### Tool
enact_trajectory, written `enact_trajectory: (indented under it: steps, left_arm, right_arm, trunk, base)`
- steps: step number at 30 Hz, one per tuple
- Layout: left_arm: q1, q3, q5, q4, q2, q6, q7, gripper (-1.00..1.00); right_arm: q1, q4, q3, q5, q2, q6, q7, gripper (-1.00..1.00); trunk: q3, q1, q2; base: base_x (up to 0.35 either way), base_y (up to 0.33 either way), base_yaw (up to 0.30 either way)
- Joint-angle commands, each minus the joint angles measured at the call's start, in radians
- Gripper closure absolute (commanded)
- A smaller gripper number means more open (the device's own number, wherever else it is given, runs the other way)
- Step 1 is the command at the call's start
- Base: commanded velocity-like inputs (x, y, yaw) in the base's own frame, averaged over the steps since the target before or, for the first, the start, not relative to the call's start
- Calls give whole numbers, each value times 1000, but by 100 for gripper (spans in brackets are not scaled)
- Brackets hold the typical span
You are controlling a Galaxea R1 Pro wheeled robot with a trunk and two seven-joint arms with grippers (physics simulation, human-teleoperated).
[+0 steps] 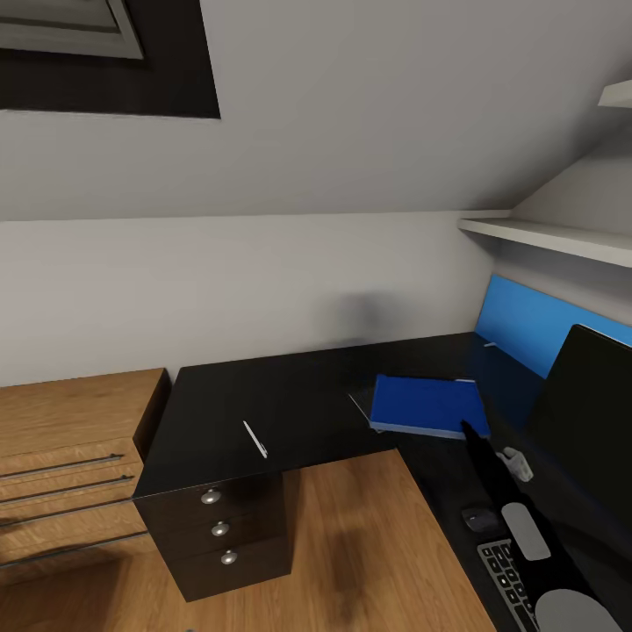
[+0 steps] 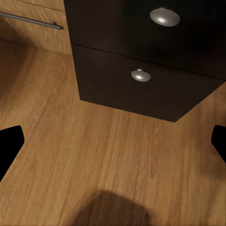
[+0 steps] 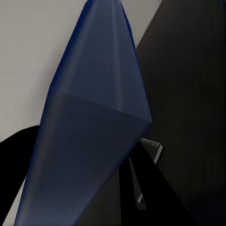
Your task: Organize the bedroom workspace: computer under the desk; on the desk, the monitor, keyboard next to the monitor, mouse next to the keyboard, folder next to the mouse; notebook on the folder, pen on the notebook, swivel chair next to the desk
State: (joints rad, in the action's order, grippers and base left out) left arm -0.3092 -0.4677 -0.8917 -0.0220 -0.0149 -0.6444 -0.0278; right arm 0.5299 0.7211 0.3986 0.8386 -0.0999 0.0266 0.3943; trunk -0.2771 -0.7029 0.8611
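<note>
The bright blue folder [image 1: 427,405] is held tilted above the black desk [image 1: 290,404], near its inner corner. My right gripper [image 1: 469,428] is at the folder's right edge, shut on it. In the right wrist view the folder [image 3: 89,122] sits between the black fingers [image 3: 14,157]. The dark notebook's spiral edge [image 3: 151,144] shows beside the folder, as a pale line [image 1: 359,407] on the desk. The pen [image 1: 254,437] lies to the left. The monitor [image 1: 588,421], mouse [image 1: 478,519] and keyboard [image 1: 509,570] are at the right. My left gripper [image 2: 113,141] hangs open over the floor.
The desk's drawer unit [image 1: 219,527] with round silver knobs [image 2: 165,16] stands at its left end. A light wooden dresser [image 1: 61,456] is beside it. A white shelf [image 1: 544,233] juts out above the desk's right wing, over a blue back panel [image 1: 527,320]. Wood floor [image 1: 351,544] fills the desk's inner angle.
</note>
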Motion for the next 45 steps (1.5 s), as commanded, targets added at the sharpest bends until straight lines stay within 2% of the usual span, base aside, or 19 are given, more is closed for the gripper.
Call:
enact_trajectory:
  steps: [1,6,12,21,27,36,45]
  left_arm:
    - [-1,-8,-6,1,0,-3,-3,-100]
    - [-1,-8,-6,1,1,-4,-3,-100]
    - [-1,-8,-6,1,1,-4,-3,-100]
    - [-1,-8,-7,1,1,-5,-4,-100]
    - [-1,-8,-7,1,2,-5,-4,-100]
    - [-1,-8,-7,1,3,-5,-4,-100]
    - [-1,-8,-7,1,3,-5,-4,-100]
  right_arm:
    - [1,-3,1,9,0,2,2,100]
    - [1,-47,1,8,-1,-40,-53,100]
    - [1,-56,-1,7,-1,-84,-103,100]
    - [1,-56,-2,7,-1,-93,-157,100]
    - [1,-53,-2,7,-1,-95,-223,100]
    - [1,-52,-1,7,-3,-96,-243,100]
    - [1,-52,-1,5,-3,-98,-300,100]
  trunk:
    - [-1,0,1]
    - [-1,0,1]
    - [-1,0,1]
    - [-1,0,1]
    - [-1,0,1]
    - [-1,0,1]
    - [-1,0,1]
  base:
    - [0,0,0]
    - [0,0,0]
    - [0,0,0]
    - [0,0,0]
    - [0,0,0]
    - [36,-70,0]
    - [3,-6,0]
